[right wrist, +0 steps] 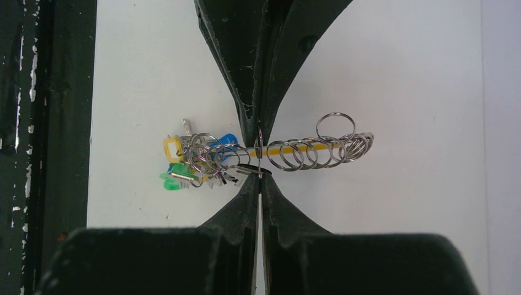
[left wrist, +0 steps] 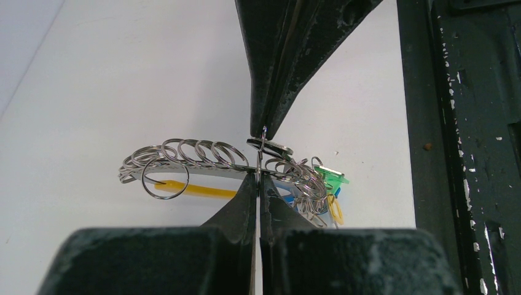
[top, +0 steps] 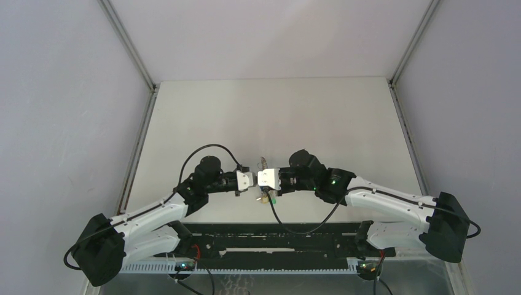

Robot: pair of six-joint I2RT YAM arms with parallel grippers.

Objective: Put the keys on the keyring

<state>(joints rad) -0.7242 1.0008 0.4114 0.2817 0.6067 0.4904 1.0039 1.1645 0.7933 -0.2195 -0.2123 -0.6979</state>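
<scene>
My left gripper point(top: 252, 179) and right gripper point(top: 262, 178) meet tip to tip over the table's near middle. Both are shut on one thin silver ring point(left wrist: 262, 150) of the keyring, seen edge-on between the tips. In the left wrist view my own tips point(left wrist: 258, 176) pinch it from below and the right gripper point(left wrist: 265, 130) from above. The keyring's yellow band point(left wrist: 199, 189) carries several silver rings point(left wrist: 196, 152) and blue and green tags point(left wrist: 329, 178). The key's black head point(right wrist: 249, 166) sits right at the pinched ring, by my right tips point(right wrist: 259, 176); whether it is threaded on, I cannot tell.
Grey walls enclose the white table point(top: 276, 117) on the left, back and right. A black rail point(top: 276, 243) runs along the near edge between the arm bases, and shows at the side of each wrist view point(left wrist: 473, 147). A black cable point(top: 295, 228) loops under the right arm.
</scene>
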